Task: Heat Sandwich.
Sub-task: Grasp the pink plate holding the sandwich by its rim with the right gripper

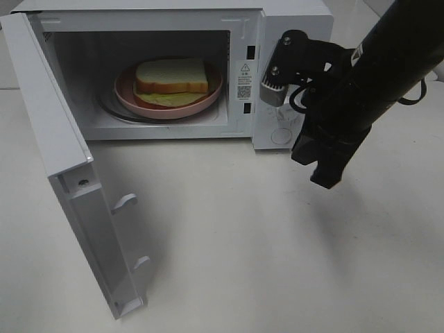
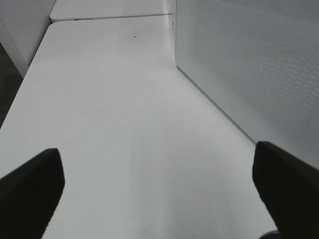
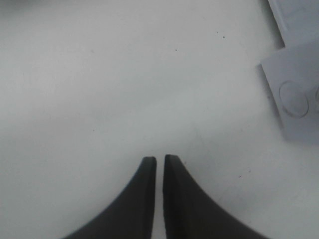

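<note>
White bench (image 1: 243,243) fills most of the view, smooth and bare at the front. At the back edge of the bench stands a white microwave (image 1: 291,28). Its door (image 1: 48,132) is swung wide open and sticks out toward the front left corner of the bench.

Inside the microwave sits a round pink plate (image 1: 128,97). The sandwich (image 1: 171,76) lies on the plate, with white bread on top and something green peeking out under it.

A black arm reaches in from the back right corner. The right gripper (image 1: 325,182) points down at the bench, just in front of the button side of the microwave, near a round knob (image 1: 281,135). It hangs above the bench. In its own camera the right gripper (image 3: 159,160) has its two black fingers (image 3: 144,199) pressed almost together, with only a thin slit between them.

The left gripper (image 2: 157,152) shows only in its own camera. Its two dark fingers (image 2: 30,194) are spread far apart, and bare bench shows between them. Beside it stands a dotted white wall (image 2: 249,64) (the door or the microwave's side, I cannot tell which).
</note>
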Controlling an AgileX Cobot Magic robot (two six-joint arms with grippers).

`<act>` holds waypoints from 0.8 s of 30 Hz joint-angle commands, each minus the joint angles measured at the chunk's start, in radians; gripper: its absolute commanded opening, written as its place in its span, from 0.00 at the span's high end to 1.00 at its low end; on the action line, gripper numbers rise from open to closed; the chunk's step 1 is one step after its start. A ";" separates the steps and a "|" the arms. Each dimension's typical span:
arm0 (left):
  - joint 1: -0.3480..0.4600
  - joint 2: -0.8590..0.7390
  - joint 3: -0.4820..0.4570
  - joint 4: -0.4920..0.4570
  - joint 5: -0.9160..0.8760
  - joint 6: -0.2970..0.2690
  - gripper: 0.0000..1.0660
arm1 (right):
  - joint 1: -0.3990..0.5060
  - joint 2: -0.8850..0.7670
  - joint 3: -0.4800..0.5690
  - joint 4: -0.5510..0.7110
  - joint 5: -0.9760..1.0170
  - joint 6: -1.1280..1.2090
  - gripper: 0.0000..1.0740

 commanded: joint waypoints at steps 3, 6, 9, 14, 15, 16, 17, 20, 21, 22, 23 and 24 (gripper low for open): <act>0.004 -0.027 0.004 -0.001 -0.009 -0.001 0.09 | -0.001 -0.010 -0.006 -0.002 0.006 -0.451 0.91; 0.004 -0.027 0.004 -0.001 -0.009 -0.001 0.09 | -0.001 -0.010 -0.006 -0.005 0.006 -0.558 0.91; 0.004 -0.027 0.004 -0.001 -0.009 -0.001 0.09 | -0.001 -0.010 -0.006 -0.027 0.003 -0.662 0.90; 0.004 -0.027 0.004 -0.001 -0.009 -0.001 0.09 | -0.001 -0.010 -0.006 -0.063 0.000 -0.674 0.88; 0.004 -0.027 0.004 -0.001 -0.009 -0.001 0.09 | -0.001 -0.010 -0.006 -0.065 0.000 -0.674 0.87; 0.004 -0.027 0.004 -0.001 -0.009 -0.001 0.09 | -0.001 -0.010 -0.006 -0.080 0.000 -0.673 0.86; 0.004 -0.027 0.004 -0.001 -0.009 -0.001 0.09 | -0.001 -0.010 -0.006 -0.084 0.000 -0.670 0.85; 0.004 -0.027 0.004 -0.001 -0.009 -0.001 0.09 | -0.001 -0.010 -0.006 -0.089 -0.008 -0.659 0.81; 0.004 -0.027 0.004 -0.001 -0.009 -0.001 0.09 | -0.001 -0.010 -0.006 -0.095 -0.027 -0.631 0.73; 0.004 -0.027 0.004 -0.001 -0.009 -0.001 0.09 | -0.001 -0.010 -0.006 -0.100 -0.039 -0.616 0.68; 0.004 -0.027 0.004 -0.001 -0.009 -0.001 0.09 | -0.001 -0.010 -0.006 -0.100 -0.039 -0.616 0.68; 0.004 -0.027 0.004 -0.001 -0.009 -0.001 0.09 | -0.001 -0.010 -0.006 -0.103 -0.048 -0.599 0.63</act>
